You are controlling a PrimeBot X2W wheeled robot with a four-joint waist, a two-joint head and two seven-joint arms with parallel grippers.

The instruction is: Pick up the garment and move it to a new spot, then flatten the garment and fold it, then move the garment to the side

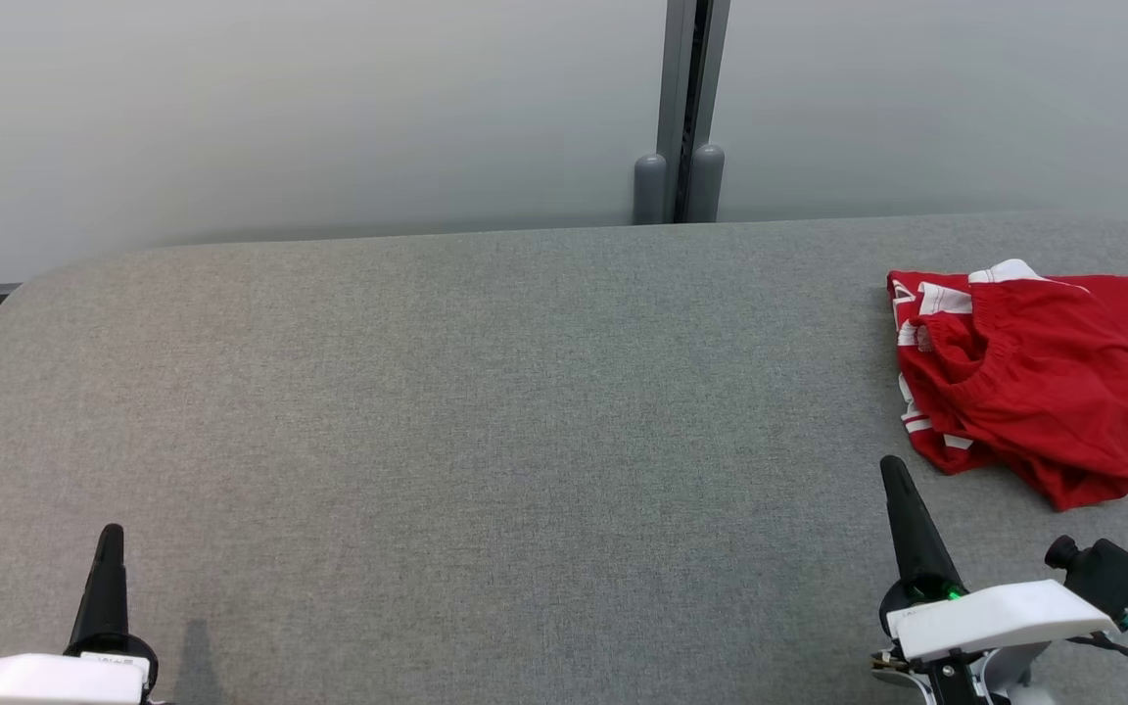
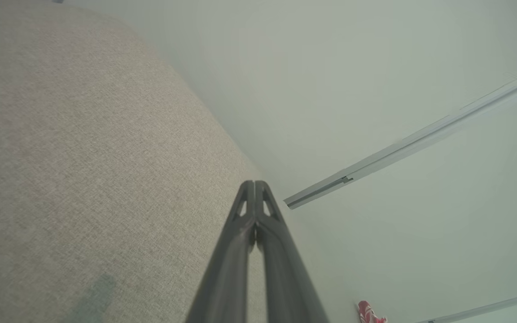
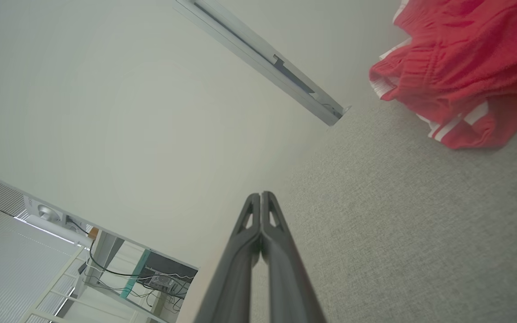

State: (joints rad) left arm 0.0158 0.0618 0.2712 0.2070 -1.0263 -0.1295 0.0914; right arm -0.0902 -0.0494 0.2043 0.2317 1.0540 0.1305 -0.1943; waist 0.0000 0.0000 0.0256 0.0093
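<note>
A red garment [image 1: 1034, 382] with white stripes lies crumpled at the right side of the grey fabric table [image 1: 486, 392], reaching the view's right edge. It shows at the top right of the right wrist view, garment [image 3: 460, 67], and as a small red patch in the left wrist view, garment [image 2: 368, 313]. My right gripper [image 1: 892, 468] is shut and empty, just in front of the garment's near left corner and apart from it; its fingers [image 3: 260, 199] press together. My left gripper [image 1: 112, 534] is shut and empty at the near left, far from the garment, with its fingers [image 2: 254, 186] together.
A pale wall with a grey vertical post [image 1: 683, 108] stands right behind the table's far edge. The table's rounded left corner [image 1: 6, 304] drops off at the far left. A desk with cables [image 3: 151, 278] shows low in the right wrist view.
</note>
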